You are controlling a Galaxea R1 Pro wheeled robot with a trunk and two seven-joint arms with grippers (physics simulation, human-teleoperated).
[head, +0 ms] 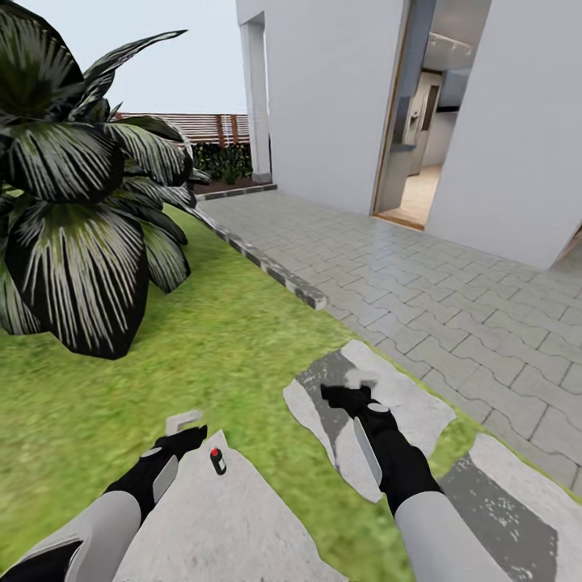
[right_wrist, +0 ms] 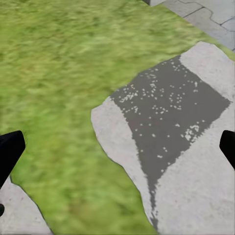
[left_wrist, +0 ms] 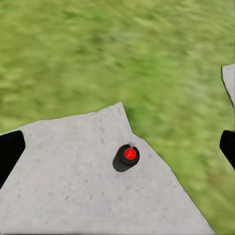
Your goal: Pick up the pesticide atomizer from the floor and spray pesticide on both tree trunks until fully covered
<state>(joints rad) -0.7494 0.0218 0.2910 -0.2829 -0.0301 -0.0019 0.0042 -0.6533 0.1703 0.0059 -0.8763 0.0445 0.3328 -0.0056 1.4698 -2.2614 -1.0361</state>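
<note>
The pesticide atomizer (head: 217,461), small and black with a red top, stands upright on a pale stepping stone (head: 218,525) in the garden lawn (head: 234,339). My left gripper (head: 187,430) hovers just to its left, open and empty. The left wrist view looks down on the atomizer (left_wrist: 127,157), below the middle of the left gripper (left_wrist: 118,152). My right gripper (head: 356,386) is open over a second stepping stone (head: 404,404), also empty. In the right wrist view the right gripper (right_wrist: 118,151) spans grass and stone (right_wrist: 196,161). The trees are out of view.
A short dark palm (head: 81,202) fills the left of the lawn. A stone kerb (head: 259,259) separates grass from grey paving (head: 453,283). Beyond it stands the white house (head: 339,97) with an open doorway (head: 420,121). A brown slat fence (head: 202,125) closes the back.
</note>
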